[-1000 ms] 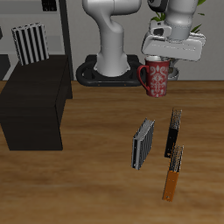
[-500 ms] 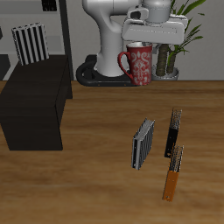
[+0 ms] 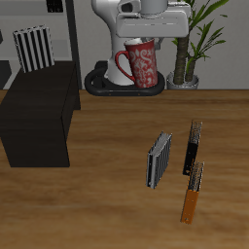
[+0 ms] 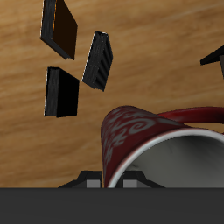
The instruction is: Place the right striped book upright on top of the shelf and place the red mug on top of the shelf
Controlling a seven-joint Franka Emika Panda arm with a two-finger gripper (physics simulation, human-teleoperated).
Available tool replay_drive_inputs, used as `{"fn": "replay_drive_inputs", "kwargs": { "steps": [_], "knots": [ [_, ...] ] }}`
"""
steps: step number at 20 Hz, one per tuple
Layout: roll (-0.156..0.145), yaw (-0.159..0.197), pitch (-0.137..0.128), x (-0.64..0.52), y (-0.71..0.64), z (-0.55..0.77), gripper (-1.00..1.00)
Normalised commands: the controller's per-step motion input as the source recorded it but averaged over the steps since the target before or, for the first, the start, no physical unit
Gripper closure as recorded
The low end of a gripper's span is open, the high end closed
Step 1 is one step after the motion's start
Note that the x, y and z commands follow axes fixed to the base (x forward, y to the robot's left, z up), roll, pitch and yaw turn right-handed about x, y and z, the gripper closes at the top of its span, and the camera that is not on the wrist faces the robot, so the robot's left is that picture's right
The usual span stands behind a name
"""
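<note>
Exterior view: our tool, clamped on the red mug, had carried it, now tilted, toward the shelf.

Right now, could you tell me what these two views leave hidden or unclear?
- Hand: exterior view, its fingers are lost behind the red mug; the grip itself is unclear.
- Red mug: wrist view, cut off by the edge.
- Shelf: exterior view, cut off by the edge.
- Right striped book: what it rests on is unclear.
</note>
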Motion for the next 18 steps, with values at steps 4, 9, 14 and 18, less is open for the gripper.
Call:
{"fn": "replay_drive_inputs", "kwargs": {
  "steps": [4, 9, 14, 18],
  "knots": [
    [0.005, 0.006, 0.009, 0.18, -0.12, 0.19, 1.00],
    [0.052, -0.057, 0.074, 0.28, -0.31, 0.14, 1.00],
    [-0.009, 0.007, 0.000, 0.25, -0.48, 0.19, 1.00],
    [-0.069, -0.039, -0.009, 0.21, -0.61, 0.24, 1.00]
  ]
}}
